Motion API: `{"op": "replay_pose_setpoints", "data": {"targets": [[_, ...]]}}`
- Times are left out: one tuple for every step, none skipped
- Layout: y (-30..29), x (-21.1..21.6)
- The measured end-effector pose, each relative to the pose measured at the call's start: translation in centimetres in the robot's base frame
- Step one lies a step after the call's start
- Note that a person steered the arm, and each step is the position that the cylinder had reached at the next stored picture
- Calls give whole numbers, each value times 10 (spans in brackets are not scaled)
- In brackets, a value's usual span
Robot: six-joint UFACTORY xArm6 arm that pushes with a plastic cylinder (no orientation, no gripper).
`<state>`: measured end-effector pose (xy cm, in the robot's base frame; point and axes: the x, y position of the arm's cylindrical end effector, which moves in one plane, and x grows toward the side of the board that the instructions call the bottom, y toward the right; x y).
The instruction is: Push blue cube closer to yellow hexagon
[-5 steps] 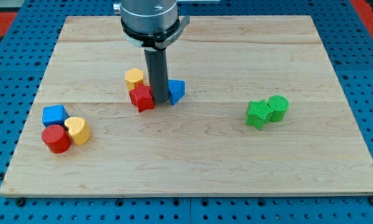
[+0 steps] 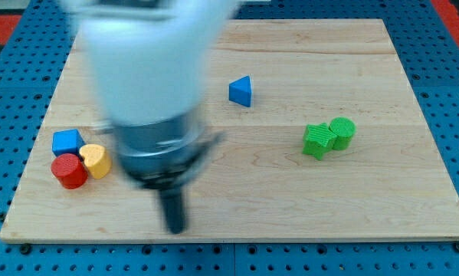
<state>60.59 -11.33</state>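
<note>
The blue cube (image 2: 67, 142) lies at the view's left edge of the board, touching a red cylinder (image 2: 69, 171) and a yellow block (image 2: 97, 160) whose shape I cannot make out. My arm is a large blur over the left centre of the board. My tip (image 2: 175, 228) is near the view's bottom edge, well to the right of and below the blue cube, touching no block. Anything behind the blurred arm is hidden.
A blue triangle (image 2: 241, 90) lies above the centre. Two green blocks (image 2: 317, 141) (image 2: 342, 131) touch each other at the right. The wooden board (image 2: 413, 199) ends close below my tip.
My arm has swung fast from the upper centre down to the bottom left. The blue triangle now lies further up and right. The central yellow and red blocks are hidden behind the arm.
</note>
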Motion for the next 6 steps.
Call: {"op": "replay_pose_setpoints", "data": {"targets": [[-136,-38],[-170,-73],[-122,-100],[-107,-142],[-96,-174],[-97,-213]]}}
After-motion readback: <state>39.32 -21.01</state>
